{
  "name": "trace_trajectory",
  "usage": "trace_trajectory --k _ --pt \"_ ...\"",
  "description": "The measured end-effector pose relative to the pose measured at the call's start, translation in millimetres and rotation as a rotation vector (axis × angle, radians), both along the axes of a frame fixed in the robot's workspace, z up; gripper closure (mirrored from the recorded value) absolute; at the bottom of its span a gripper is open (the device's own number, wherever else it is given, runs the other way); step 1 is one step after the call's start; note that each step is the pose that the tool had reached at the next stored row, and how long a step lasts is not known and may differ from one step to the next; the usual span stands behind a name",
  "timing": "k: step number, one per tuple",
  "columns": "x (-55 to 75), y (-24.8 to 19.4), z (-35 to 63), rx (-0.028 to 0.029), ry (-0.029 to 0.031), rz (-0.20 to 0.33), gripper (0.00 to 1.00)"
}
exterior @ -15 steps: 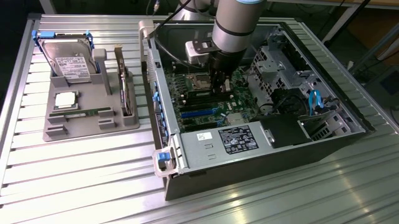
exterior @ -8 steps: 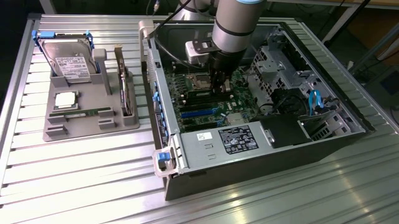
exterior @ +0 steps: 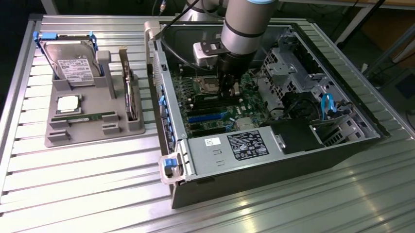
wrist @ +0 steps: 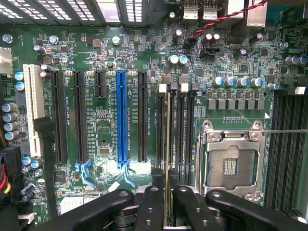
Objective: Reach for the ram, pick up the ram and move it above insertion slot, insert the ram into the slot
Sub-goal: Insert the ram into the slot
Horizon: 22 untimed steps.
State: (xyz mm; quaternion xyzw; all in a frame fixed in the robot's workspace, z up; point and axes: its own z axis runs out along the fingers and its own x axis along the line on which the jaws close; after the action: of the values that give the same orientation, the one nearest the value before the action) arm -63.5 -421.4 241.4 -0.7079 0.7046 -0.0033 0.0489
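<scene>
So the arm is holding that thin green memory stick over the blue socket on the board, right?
Not quite. The jaws are shut on the ram, but the wrist view shows it edge-on, lined up with a black memory slot beside the square silver processor socket. The blue socket lies further away, with another black slot between.

Open computer case (exterior: pixel 272 160), grey parts tray (exterior: pixel 91 131), hard drive (exterior: pixel 71 63), blue expansion socket (wrist: pixel 121 118)
</scene>
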Motion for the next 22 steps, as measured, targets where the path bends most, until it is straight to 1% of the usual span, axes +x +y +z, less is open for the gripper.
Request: trace_trajectory --k 3,22 --pt "2.1 0.0 -0.1 0.0001 0.0001 0.000 0.86" --pt "2.0 0.0 -4.4 0.0001 0.0000 0.000 0.86"
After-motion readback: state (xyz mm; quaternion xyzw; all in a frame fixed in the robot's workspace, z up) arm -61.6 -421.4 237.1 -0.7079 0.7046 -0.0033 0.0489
